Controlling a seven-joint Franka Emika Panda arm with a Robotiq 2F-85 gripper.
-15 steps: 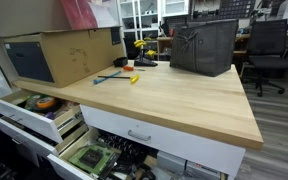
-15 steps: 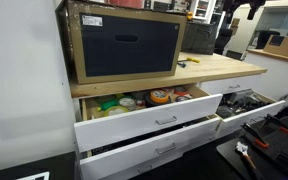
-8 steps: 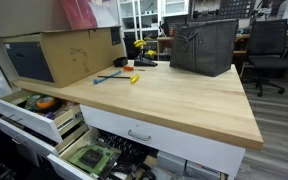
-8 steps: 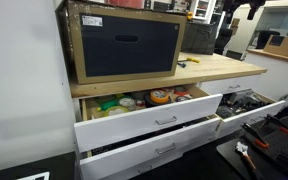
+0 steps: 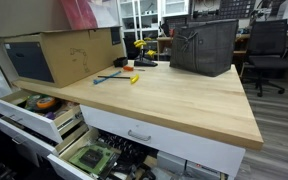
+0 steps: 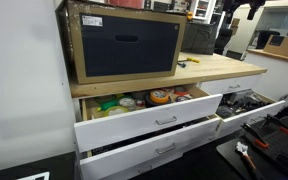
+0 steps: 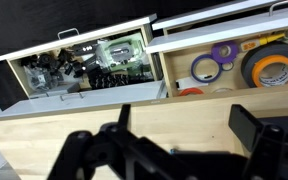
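No movement; claw [image 7: 184, 125] (base cropped) spread wide

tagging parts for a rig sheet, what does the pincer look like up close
In the wrist view the pincer is matte black all over. It has two fingers carried on rounded, jointed linkage bars, and the clearer one ends in a flat, blocky pad. No cables, logos or other markings show on it.
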